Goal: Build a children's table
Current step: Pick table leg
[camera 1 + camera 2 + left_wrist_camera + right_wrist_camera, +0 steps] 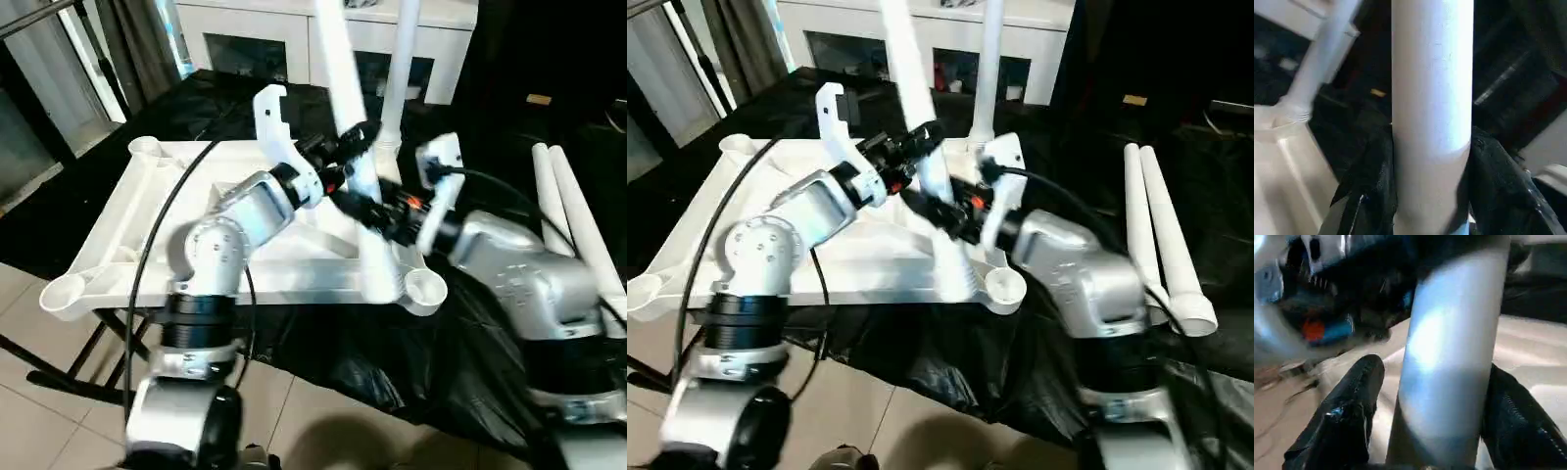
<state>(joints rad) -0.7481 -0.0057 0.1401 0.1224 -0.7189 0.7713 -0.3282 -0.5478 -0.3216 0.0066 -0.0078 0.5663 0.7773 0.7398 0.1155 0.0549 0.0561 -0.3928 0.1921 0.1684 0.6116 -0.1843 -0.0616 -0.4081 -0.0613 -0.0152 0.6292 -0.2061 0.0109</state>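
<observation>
— Start closest to the robot. What's there?

— Two silver forearms with rounded metal joints and black cables. Past them, the white plastic tabletop [118,245] lies upside down on black sheeting, ribbed underside up, a round open socket at each corner. The near right socket [427,288] is a smooth cup, empty.

— And the leg being handled?

— A long white tube, the held leg [355,166], leans steeply over the tabletop's right half. Its flared lower end hangs in the air just beside that near right socket, not in it.

— How do the grippers stand?

— The left gripper [355,139] is clamped on the held leg higher up; in the left wrist view its black fingers [1369,191] press against both sides of the smooth tube. The right gripper [377,211] is open around the same leg lower down; in the right wrist view a textured black finger [1347,416] sits on each side of the tube, the left one clear of it.

— Anything farther back?

— A second leg [397,78] stands upright in the far right corner socket, its flared collar seated at the rim. To the right, two spare legs [1161,235] lie side by side on the black sheeting, touching along their length, open flared ends toward the robot. Behind everything stands a white cabinet [255,34] with dark glass doors. Pale floor tiles [39,411] show at the near left.
</observation>
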